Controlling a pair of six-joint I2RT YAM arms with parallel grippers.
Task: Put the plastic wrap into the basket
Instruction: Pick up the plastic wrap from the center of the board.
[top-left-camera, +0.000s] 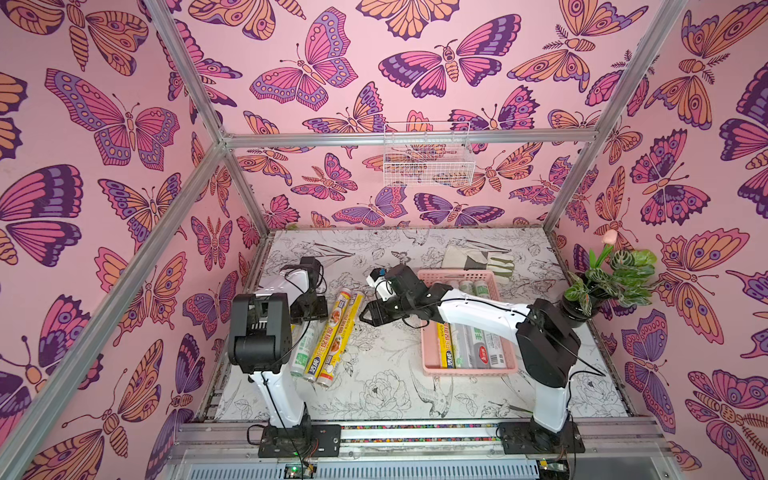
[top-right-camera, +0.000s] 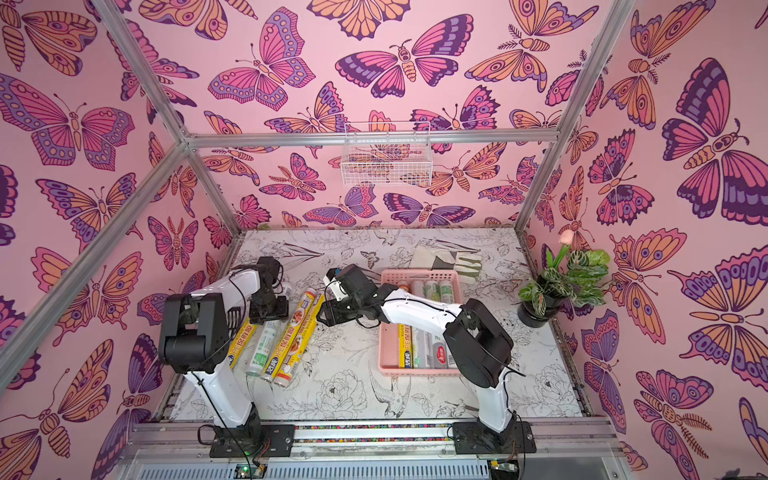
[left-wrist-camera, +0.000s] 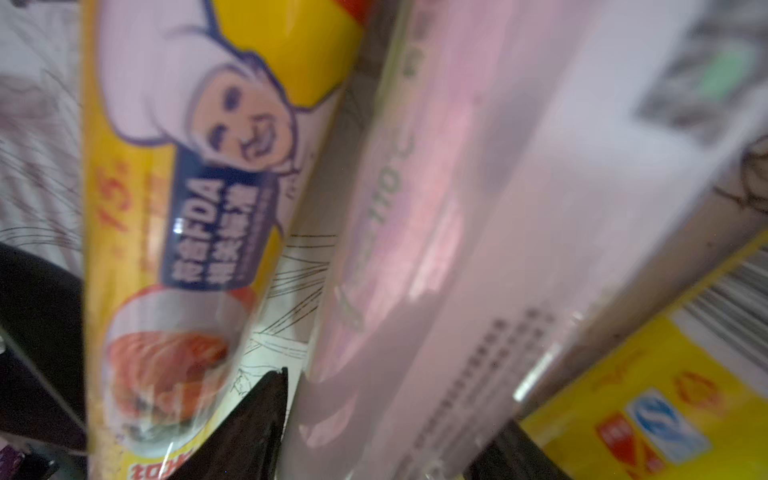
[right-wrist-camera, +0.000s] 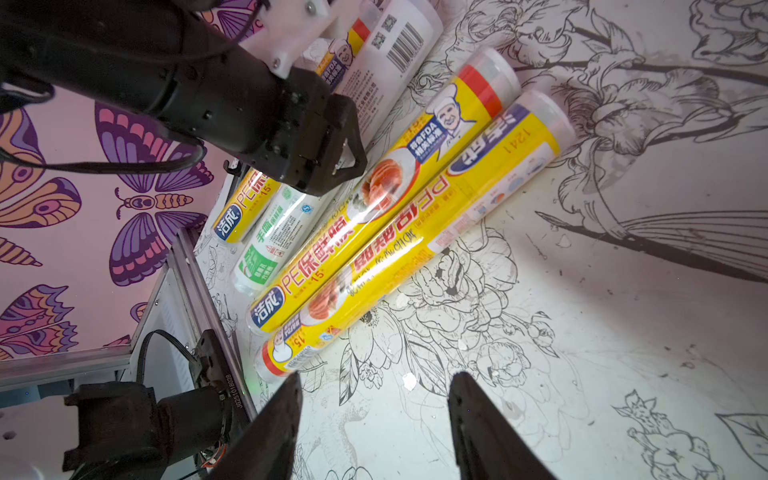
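Note:
Several rolls of plastic wrap lie side by side on the left of the table: yellow ones and a whitish one with green print. My left gripper is down on this group. In the left wrist view it stands open astride the whitish roll, one black finger on each side. My right gripper hovers just right of the yellow rolls, open and empty. The pink basket sits on the right under the right arm, with several rolls in it.
A pale glove lies behind the basket. A potted plant stands at the table's right edge. A white wire basket hangs on the back wall. Metal frame posts run up both sides.

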